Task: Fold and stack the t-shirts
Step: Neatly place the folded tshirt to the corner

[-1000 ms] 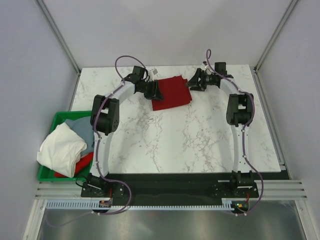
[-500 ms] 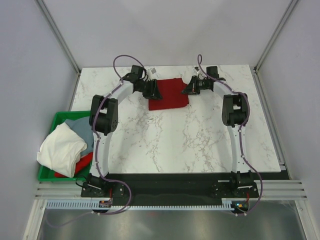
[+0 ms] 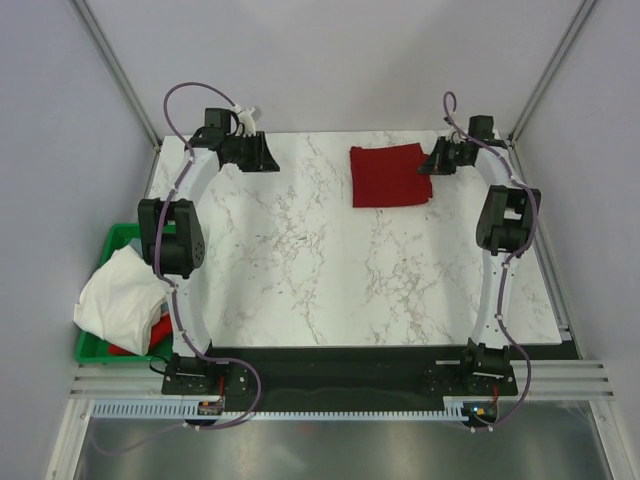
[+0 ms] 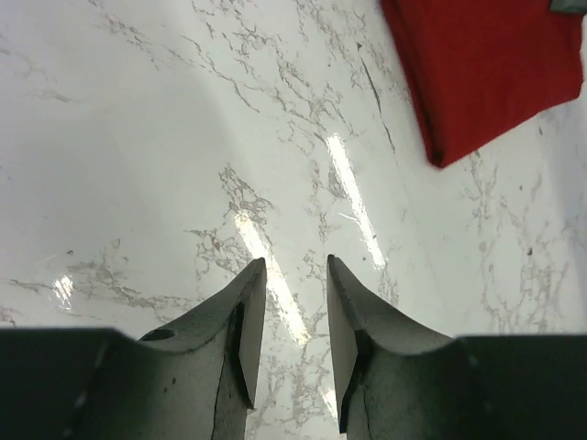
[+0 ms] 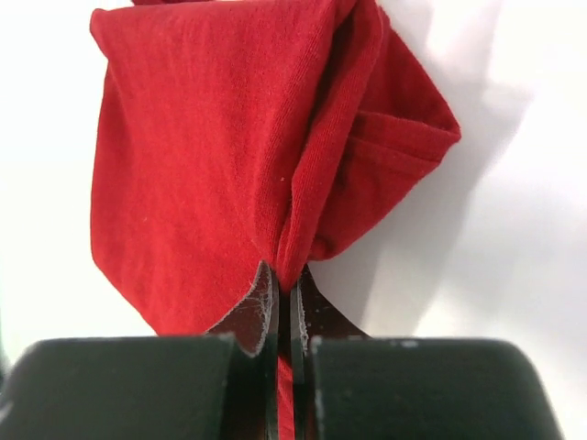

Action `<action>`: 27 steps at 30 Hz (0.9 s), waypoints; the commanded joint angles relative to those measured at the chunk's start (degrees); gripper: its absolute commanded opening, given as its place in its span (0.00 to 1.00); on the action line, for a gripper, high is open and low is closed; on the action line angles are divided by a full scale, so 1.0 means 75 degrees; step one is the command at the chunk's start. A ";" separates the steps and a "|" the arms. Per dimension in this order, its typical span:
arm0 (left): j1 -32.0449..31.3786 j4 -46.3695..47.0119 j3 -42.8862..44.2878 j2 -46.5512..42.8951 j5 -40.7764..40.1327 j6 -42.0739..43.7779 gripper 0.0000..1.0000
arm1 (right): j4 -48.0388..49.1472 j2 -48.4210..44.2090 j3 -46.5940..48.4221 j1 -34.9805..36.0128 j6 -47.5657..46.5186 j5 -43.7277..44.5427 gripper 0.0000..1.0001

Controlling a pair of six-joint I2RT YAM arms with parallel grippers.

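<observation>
So far, 1 dark red t-shirt (image 3: 390, 176) lies folded at the upper right of the top view, with the right gripper (image 5: 284, 282) pinched shut on its edge. At the upper left, the left gripper (image 4: 294, 268) has its fingers apart and is empty. More tees (image 3: 125, 288) are heaped in the green bin (image 3: 120, 235) at the lower left, so I'd judge most folding remains.

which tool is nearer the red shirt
Right. The right tool is shut on the red shirt at its edge; the left tool hangs open over the table, well to the shirt's left.

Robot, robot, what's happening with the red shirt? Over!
Right tool shut on red shirt, at its edge. Left tool open, empty, over table. Nothing in the way.
</observation>
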 commanded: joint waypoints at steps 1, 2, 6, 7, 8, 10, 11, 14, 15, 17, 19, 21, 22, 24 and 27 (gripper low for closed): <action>-0.0253 -0.0275 0.0083 -0.0278 -0.0216 0.1025 0.40 | -0.0493 -0.0243 0.0522 -0.0707 -0.0924 0.0780 0.00; -0.0312 -0.0298 0.0071 -0.0348 -0.0379 0.1153 0.40 | -0.0505 -0.0150 0.0604 -0.0928 -0.0938 0.0966 0.00; -0.0570 -0.0474 0.0200 -0.0313 -0.0756 0.1530 0.40 | -0.0494 0.0225 0.1235 -0.1352 -0.1008 0.1282 0.00; -0.0593 -0.0486 0.0223 -0.0302 -0.0826 0.1530 0.40 | -0.0471 0.0389 0.1365 -0.1469 -0.1008 0.1354 0.00; -0.0675 -0.0497 0.0224 -0.0255 -0.0954 0.1576 0.40 | -0.0389 0.0472 0.1483 -0.1516 -0.1008 0.1389 0.00; -0.0792 -0.0579 0.0224 -0.0231 -0.1154 0.1763 0.40 | -0.0283 0.0635 0.1764 -0.1633 -0.1055 0.1763 0.00; -0.0909 -0.0603 0.0200 -0.0243 -0.1189 0.1822 0.40 | -0.0178 0.0694 0.1939 -0.1657 -0.1102 0.1916 0.00; -0.1096 -0.0615 0.0107 -0.0255 -0.1283 0.1869 0.40 | 0.0044 0.0917 0.2279 -0.1727 -0.1149 0.2606 0.00; -0.1144 -0.0626 0.0095 -0.0255 -0.1330 0.1881 0.40 | 0.0080 0.0941 0.2327 -0.1739 -0.1172 0.2759 0.00; -0.1272 -0.0650 0.0048 -0.0266 -0.1400 0.1916 0.40 | 0.0232 0.1046 0.2491 -0.1763 -0.1219 0.3135 0.00; -0.1366 -0.0662 0.0036 -0.0266 -0.1494 0.1952 0.40 | 0.0373 0.1117 0.2550 -0.1786 -0.1254 0.3659 0.00; -0.1425 -0.0661 0.0036 -0.0266 -0.1506 0.1952 0.40 | 0.0549 0.1187 0.2690 -0.1821 -0.1243 0.3885 0.00; -0.1449 -0.0662 0.0036 -0.0266 -0.1494 0.1963 0.40 | 0.0584 0.1245 0.2749 -0.1868 -0.1243 0.4083 0.00; -0.1507 -0.0662 0.0048 -0.0243 -0.1541 0.1952 0.40 | 0.0690 0.1257 0.2796 -0.1915 -0.1231 0.4214 0.00; -0.1543 -0.0662 0.0048 -0.0219 -0.1565 0.1963 0.40 | 0.0760 0.1269 0.2808 -0.2009 -0.1336 0.4331 0.00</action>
